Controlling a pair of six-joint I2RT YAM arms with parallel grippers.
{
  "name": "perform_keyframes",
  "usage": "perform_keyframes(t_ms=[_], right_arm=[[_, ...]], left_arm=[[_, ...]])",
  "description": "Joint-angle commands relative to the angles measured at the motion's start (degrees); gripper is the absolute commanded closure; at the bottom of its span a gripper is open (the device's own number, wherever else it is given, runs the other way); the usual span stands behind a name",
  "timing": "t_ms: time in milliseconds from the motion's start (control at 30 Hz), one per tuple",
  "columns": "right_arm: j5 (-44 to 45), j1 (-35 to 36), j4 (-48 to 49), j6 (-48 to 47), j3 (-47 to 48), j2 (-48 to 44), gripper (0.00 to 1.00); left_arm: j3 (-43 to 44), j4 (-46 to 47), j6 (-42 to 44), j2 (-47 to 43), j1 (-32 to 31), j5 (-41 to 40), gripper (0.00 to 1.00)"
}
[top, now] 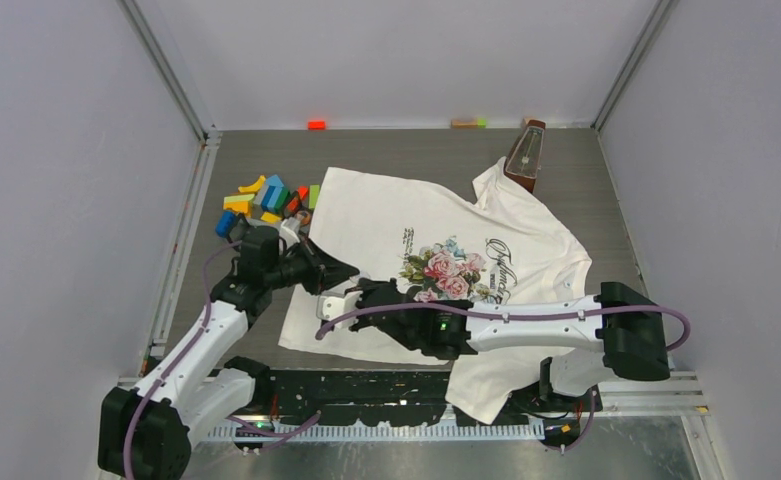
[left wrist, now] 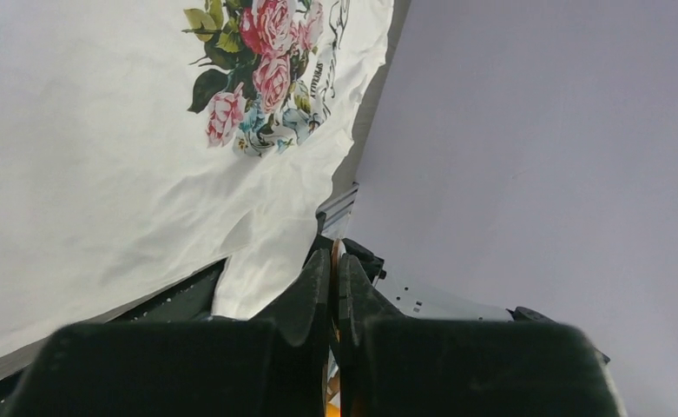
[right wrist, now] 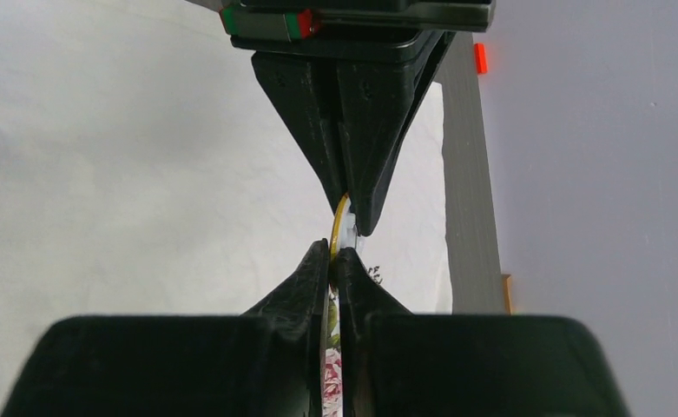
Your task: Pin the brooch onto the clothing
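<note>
Right wrist view puts the right gripper (right wrist: 335,263) at the bottom, its fingers pressed narrow on the brooch (right wrist: 342,230) — a thin thing seen edge-on, with a yellowish rim and a pale piece beside it. Straight ahead, tip to tip, the left gripper (right wrist: 354,217) pinches the same brooch from the far side, its jaws likewise nearly together. The brooch's long axis therefore runs along the line joining the two sets of fingertips, and neither arm is nearer: both hold it.

Behind the pair lies the shirt (right wrist: 127,174), plain white at this spot. From above, the meeting point sits over the shirt on the left-arm side of the rose print (top: 448,270), near the print but off it. Farther from the print on that side, past the shirt's edge, are coloured blocks (top: 266,195).

The coming move likely turns on one thing — the cloth lies below the brooch, so it must go down and flat. Which face carries the pin, and whether the brooch touches the cloth, I cannot tell.
</note>
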Motion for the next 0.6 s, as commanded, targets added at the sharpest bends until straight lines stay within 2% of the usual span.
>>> perform_keyframes(t_ms=[0,33,100,167,267,367,467,567], right_arm=[[4.26,0.38,5.36,0.82,2.59,-0.87,0.8],[4.81,0.41,5.45,2.51,2.34,-1.67,0.67],[5.01,0.4,6.1,6.29,1.13,-3.6,0.52],[4.42,0.16,6.1,9.58,-0.69,-5.99,0.46],[0.88,-2.08,4.15,15.67,-2.76,-9.3,0.44],[-5.68,-6.01,2.09,27.18,-3.72,-13.51,0.44],[-18.94,-13.6,3.73,38.93,-5.6,-16.54,0.42],[-27.33,-20.53,8.34,54.04,-6.63,-17.54,0.42]], left_arm=[[-1.21,1.98,0.17,-2.68,-0.08,-1.7,1.0],[-1.66,2.56,-0.03,-3.65,-0.08,-3.09,1.0],[-2.71,4.18,0.0,-6.09,-0.08,-6.97,1.0],[-4.02,5.96,0.77,-9.27,-0.08,-10.63,1.0],[-5.95,7.4,3.45,-14.82,-0.08,-15.44,1.0],[-7.26,7.46,6.48,-20.6,-0.08,-18.74,1.0],[-8.13,7.9,9.22,-24.56,-0.08,-20.03,1.0],[-8.96,9.14,10.34,-26.7,-0.08,-19.99,1.0]])
